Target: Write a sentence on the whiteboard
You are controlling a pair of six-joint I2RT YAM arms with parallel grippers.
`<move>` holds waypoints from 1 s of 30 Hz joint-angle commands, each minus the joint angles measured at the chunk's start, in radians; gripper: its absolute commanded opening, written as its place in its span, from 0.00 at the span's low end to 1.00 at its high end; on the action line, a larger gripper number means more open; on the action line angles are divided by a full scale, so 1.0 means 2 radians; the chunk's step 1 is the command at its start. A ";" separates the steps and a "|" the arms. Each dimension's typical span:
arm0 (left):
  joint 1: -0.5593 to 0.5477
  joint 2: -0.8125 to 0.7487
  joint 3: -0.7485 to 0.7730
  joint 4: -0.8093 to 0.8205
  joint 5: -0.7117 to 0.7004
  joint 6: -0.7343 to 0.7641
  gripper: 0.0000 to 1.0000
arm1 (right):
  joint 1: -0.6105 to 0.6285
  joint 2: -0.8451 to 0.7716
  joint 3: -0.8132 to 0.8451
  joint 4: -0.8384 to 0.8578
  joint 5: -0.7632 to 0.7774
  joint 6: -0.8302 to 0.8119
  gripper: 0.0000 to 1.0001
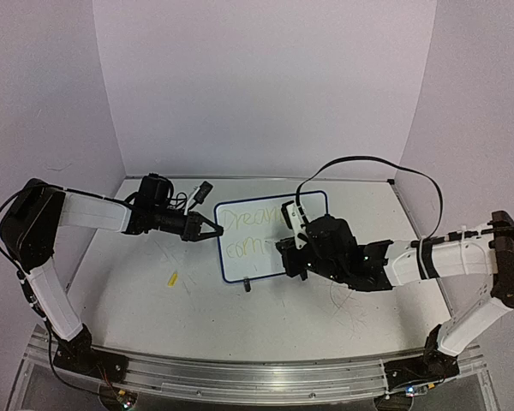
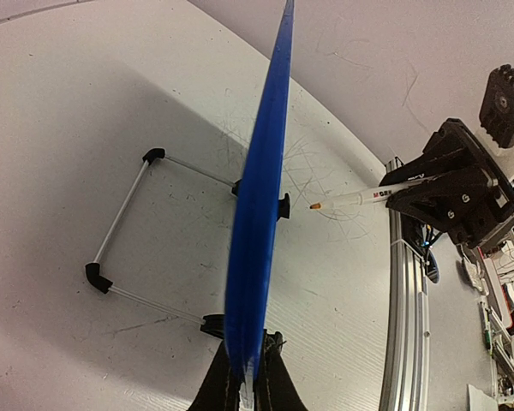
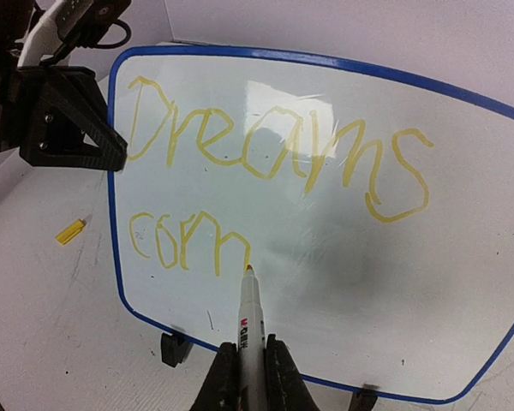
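Cap: a small yellow piece, likely the marker's cap (image 1: 172, 277), is lying on the table (image 1: 240, 334) left of the board, apart from everything.

Left gripper: the left gripper (image 1: 207, 229) is pinching the left rim of the whiteboard (image 3: 394, 291), its fingers pressed together on the blue edge and bracing it.

Whiteboard: it is standing near the middle of the table, leaning on its wire stand (image 2: 124, 227) and resting on two black clip feet (image 3: 173, 349), with its face turned toward the right arm.

Sentence: the sentence (image 3: 274, 163) is showing "Dreams" on the top line and "com" below it in pale yellow. By my reading, an "e" and the word "true" are still missing.

Marker: the marker (image 3: 251, 317) is pointing at the board just right of the last stroke of the "m". From the left wrist view the tip is looking slightly off the surface, though I cannot be sure.

Right gripper: the right gripper (image 3: 250, 377) is clamping the marker barrel between closed fingers.

Doing it well: press lightly, since the ink is faint but the board is only propped up. Start the "e" close beside the "m" at matching height. Leave room on the second line for "true", and have the left grip holding firm against each stroke.
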 commanded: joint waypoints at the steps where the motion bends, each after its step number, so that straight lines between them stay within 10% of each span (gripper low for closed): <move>1: -0.006 0.007 0.013 -0.010 -0.026 0.020 0.00 | -0.001 0.021 0.032 0.013 -0.003 0.003 0.00; 30: -0.006 0.006 0.013 -0.011 -0.026 0.021 0.00 | -0.001 0.051 0.040 -0.001 0.024 0.025 0.00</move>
